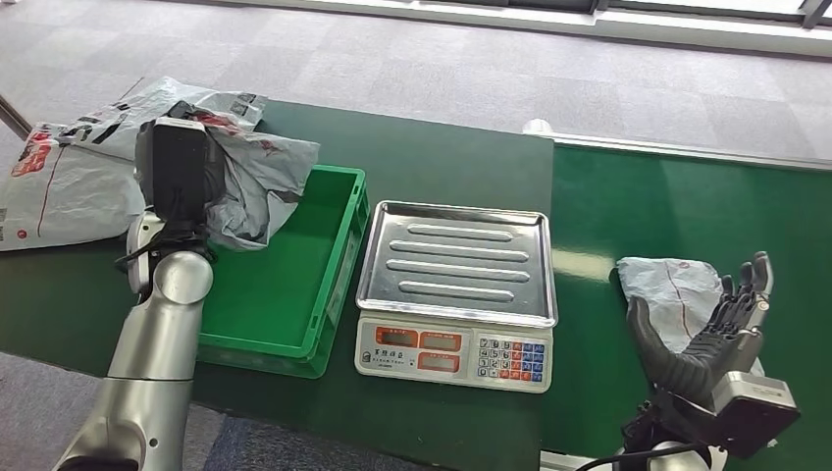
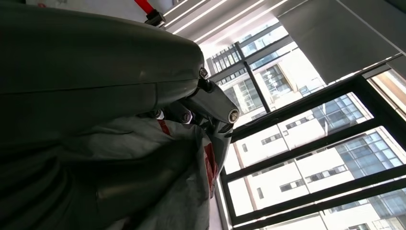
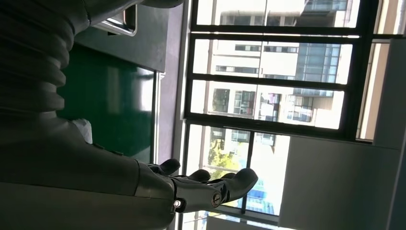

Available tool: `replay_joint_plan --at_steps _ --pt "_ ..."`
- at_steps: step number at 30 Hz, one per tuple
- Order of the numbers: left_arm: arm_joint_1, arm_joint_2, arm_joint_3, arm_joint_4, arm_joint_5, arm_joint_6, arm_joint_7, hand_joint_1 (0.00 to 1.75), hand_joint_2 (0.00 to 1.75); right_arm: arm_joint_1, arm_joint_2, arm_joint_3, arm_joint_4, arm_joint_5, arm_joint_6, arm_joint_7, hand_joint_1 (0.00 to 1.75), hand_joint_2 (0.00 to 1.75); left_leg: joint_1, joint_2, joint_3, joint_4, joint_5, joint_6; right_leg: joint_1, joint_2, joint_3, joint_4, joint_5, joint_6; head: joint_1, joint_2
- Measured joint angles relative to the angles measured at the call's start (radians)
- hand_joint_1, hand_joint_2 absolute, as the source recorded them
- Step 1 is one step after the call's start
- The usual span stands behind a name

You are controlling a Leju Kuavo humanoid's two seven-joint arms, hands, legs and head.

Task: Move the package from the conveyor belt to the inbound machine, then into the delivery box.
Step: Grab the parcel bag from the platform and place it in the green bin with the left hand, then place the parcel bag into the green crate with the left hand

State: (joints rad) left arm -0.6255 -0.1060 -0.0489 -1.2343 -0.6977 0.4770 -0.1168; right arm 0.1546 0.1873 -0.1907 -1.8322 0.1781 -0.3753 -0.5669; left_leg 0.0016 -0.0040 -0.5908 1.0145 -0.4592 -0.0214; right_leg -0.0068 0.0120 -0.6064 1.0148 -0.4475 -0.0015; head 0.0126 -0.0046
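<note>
The left robot hand [image 1: 182,162] is raised over the far left corner of the green crate [image 1: 294,265], which sits just left of the scale [image 1: 456,285], the landmark in the middle of the dark green counter [image 1: 442,157]. This hand grips a crumpled grey package [image 1: 260,182] that hangs from it over the crate's left end, partly spilling over the crate's far rim. In the left wrist view the fingers [image 2: 218,108] are closed against the same grey plastic with its red printing [image 2: 143,182].

Further left of the scale, beyond the crate, more grey mailers [image 1: 69,177] lie flat on the counter.

To the right of the scale, on the brighter green conveyor belt [image 1: 687,196], a second grey parcel [image 1: 672,289] lies flat. The right robot hand [image 1: 721,329] stands just beside it on its near right side, palm turned toward the parcel, fingers spread and holding nothing; the right wrist view also shows its fingers [image 3: 225,184] extended with nothing between them.

The scale's steel tray [image 1: 456,260] carries nothing.
</note>
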Motion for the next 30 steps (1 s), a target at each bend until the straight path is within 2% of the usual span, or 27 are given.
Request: replay_joint_plan --at_steps 17,18,21,22,30 --pt "0.05 0.016 0.047 -0.045 0.051 0.045 -0.014 1.75 1.75 -0.028 -0.01 0.0 0.036 0.015 0.032 0.027 0.0 1.75 0.001 -0.001 0.0 0.0 0.0 -0.001 0.001 -0.002 0.0 0.0 0.0 0.0 0.0 0.0" --pt "0.054 0.017 0.052 -0.046 0.052 0.047 -0.016 1.4 1.75 -0.03 -0.01 0.0 0.039 0.016 0.032 0.027 0.0 1.75 0.001 -0.001 0.0 0.0 0.0 -0.001 0.001 -0.002 0.0 0.0 0.0 0.0 0.0 0.0" --pt "0.065 0.02 0.063 -0.046 0.054 0.048 -0.02 0.09 1.75 -0.035 -0.01 0.0 0.049 0.022 0.031 0.028 0.0 1.75 0.001 -0.001 -0.001 0.0 0.0 -0.001 0.001 -0.002 0.0 0.0 0.0 0.0 0.0 0.0" --pt "0.067 0.021 0.065 -0.045 0.054 0.046 -0.021 0.0 1.75 -0.036 -0.01 0.0 0.052 0.024 0.031 0.028 0.0 1.75 0.001 -0.001 -0.001 0.0 0.0 -0.001 0.001 -0.002 0.0 0.0 0.0 0.0 0.0 0.0" --pt "0.069 0.027 0.076 -0.023 0.037 0.003 0.002 0.0 1.75 -0.051 -0.018 0.001 0.075 0.025 0.029 0.041 0.0 1.75 0.001 -0.001 0.0 0.0 0.0 -0.001 0.001 -0.003 0.0 0.0 0.0 0.0 0.0 0.0"
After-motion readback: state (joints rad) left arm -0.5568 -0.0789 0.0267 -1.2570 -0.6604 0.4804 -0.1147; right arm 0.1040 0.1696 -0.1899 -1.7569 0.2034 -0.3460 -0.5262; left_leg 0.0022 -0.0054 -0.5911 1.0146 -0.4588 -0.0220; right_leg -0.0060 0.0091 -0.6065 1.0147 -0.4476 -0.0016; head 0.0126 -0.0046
